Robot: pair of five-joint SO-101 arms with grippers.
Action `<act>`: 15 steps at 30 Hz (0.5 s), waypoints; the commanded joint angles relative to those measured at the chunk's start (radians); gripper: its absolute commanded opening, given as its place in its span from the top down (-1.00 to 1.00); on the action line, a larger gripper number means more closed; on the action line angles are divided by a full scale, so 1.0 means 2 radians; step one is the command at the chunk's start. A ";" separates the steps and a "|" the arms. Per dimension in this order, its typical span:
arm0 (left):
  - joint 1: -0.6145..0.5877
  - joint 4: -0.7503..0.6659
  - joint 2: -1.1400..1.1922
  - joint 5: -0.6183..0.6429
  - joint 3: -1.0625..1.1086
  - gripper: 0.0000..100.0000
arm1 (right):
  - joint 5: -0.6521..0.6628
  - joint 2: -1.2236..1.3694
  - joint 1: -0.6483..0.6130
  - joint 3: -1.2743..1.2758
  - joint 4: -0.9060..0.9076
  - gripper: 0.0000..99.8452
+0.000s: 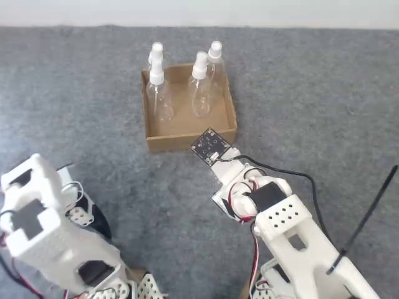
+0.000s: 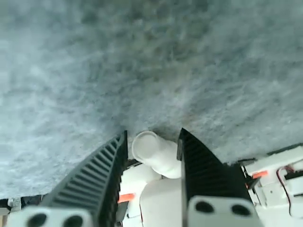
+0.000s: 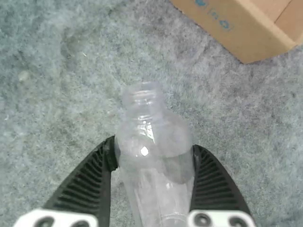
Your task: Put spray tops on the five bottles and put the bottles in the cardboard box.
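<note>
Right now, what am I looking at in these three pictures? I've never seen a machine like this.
Two white robot arms stand side by side at a grey mat. One picture looks down from above; the other two come from cameras on each arm's wrist. On the mat stands a cardboard box holding four bottles, already capped. The left gripper, a two-fingered claw, is open around a white spray top. The right gripper holds a clear bottle with no top.

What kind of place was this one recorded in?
Probably a robot test bench: a grey felt-like mat is the work surface, a white left arm and right arm sit side by side, and a box holds four spray bottles.
</note>
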 commanded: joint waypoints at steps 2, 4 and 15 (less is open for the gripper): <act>0.002 0.015 0.031 -0.027 -0.027 0.68 | 0.000 -0.005 0.023 -0.007 -0.013 0.85; 0.002 0.015 0.038 -0.031 -0.029 0.68 | 0.000 -0.005 0.022 -0.007 -0.013 0.85; 0.001 0.018 0.031 -0.033 -0.030 0.98 | 0.000 -0.005 0.022 -0.007 -0.013 0.85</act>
